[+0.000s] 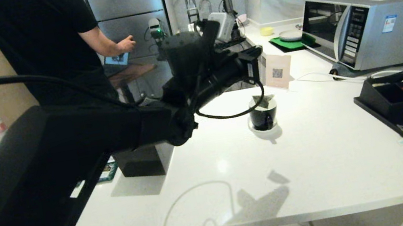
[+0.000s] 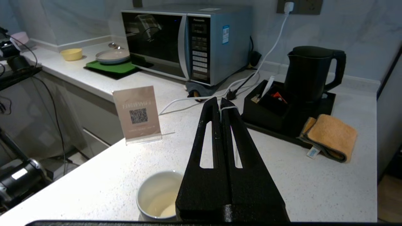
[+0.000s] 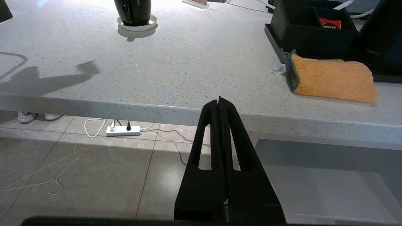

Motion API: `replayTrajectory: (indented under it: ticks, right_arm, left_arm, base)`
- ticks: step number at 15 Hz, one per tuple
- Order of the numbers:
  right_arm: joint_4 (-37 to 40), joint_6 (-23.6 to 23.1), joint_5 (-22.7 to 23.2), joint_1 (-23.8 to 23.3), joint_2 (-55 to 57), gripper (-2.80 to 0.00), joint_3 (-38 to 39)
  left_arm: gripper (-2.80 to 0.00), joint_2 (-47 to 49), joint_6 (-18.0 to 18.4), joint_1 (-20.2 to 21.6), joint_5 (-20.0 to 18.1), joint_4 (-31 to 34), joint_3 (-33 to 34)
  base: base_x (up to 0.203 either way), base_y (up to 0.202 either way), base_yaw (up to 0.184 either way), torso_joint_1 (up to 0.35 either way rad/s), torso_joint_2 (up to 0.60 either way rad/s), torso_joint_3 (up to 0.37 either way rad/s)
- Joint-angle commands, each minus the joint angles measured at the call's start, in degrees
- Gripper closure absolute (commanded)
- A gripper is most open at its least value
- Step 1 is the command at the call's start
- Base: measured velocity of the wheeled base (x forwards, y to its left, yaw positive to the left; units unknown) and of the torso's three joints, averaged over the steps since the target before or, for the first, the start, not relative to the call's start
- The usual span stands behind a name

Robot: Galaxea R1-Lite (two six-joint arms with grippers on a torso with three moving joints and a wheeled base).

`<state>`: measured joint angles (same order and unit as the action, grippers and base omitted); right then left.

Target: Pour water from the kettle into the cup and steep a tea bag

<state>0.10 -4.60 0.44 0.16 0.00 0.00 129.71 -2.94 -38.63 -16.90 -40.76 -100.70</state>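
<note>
Left tool (image 2: 220, 102) pinches string; tea bag (image 1: 264, 102) partly hidden over cup (image 1: 263, 115).

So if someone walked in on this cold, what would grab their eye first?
The left gripper, shut on the tea bag's white string, hanging over the cup mid-counter with the tea bag dangling at the rim. Then the kettle on its black tray to the right, and a person standing behind the counter.
</note>
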Motion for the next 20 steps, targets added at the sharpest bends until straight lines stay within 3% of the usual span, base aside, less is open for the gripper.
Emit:
replayTrajectory:
  ticks: [1, 7, 20]
  right_arm:
    - [-0.01, -0.06, 0.01, 0.02, 0.07, 0.00, 0.00]
    - [-0.01, -0.06, 0.01, 0.02, 0.00, 0.00, 0.00]
    - [-0.01, -0.06, 0.04, 0.02, 0.04, 0.00, 0.00]
  left_arm:
    - [0.00, 2.39, 0.03, 0.44, -0.31, 1.65, -4.24]
    - [0.00, 5.90, 0.22, 1.02, -2.01, 8.14, -12.86]
    - [0.00, 9.27, 2.15, 1.37, -3.06, 5.88, -13.12]
  base:
    - [0.000, 0.000, 0.000, 0.000, 0.00, 0.000]
    - [0.000, 0.000, 0.000, 0.000, 0.00, 0.000]
    - [0.000, 0.000, 0.000, 0.000, 0.00, 0.000]
